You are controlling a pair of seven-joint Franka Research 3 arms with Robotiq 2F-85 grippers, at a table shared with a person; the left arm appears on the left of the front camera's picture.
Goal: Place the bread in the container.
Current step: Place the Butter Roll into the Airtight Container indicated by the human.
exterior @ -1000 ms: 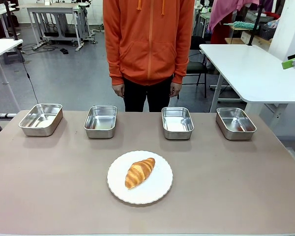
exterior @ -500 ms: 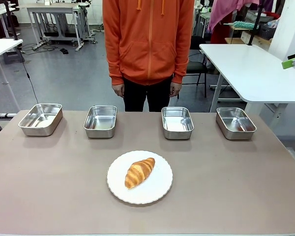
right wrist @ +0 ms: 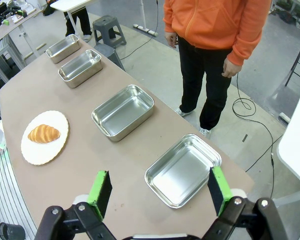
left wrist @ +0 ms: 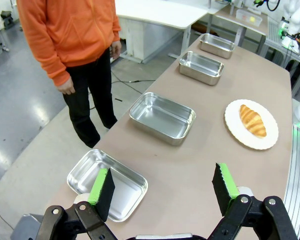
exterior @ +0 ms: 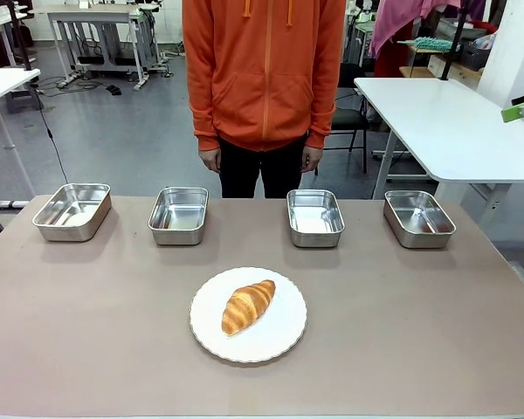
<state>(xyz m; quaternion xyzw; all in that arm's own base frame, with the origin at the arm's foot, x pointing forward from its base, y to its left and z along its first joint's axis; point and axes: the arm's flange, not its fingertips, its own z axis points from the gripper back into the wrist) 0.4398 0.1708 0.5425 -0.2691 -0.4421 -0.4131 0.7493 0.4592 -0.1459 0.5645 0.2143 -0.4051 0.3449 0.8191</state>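
The bread (exterior: pixel 248 305) lies on a white plate (exterior: pixel 284 336) mid-table (exterior: pixel 419 332), well short of four steel containers (exterior: pixel 178 236), seemingly all empty. Left hand (left wrist: pixel 162 190) spread wide, holding nothing; right hand (right wrist: pixel 159 191) likewise.

You can count four stainless steel containers (exterior: pixel 72 212) (exterior: pixel 178 216) (exterior: pixel 315 215) (exterior: pixel 418 218) on the table (exterior: pixel 419 332). There is one croissant (exterior: pixel 247 305), one round white plate (exterior: pixel 279 336), and one person (exterior: pixel 264 78) in an orange hoodie.
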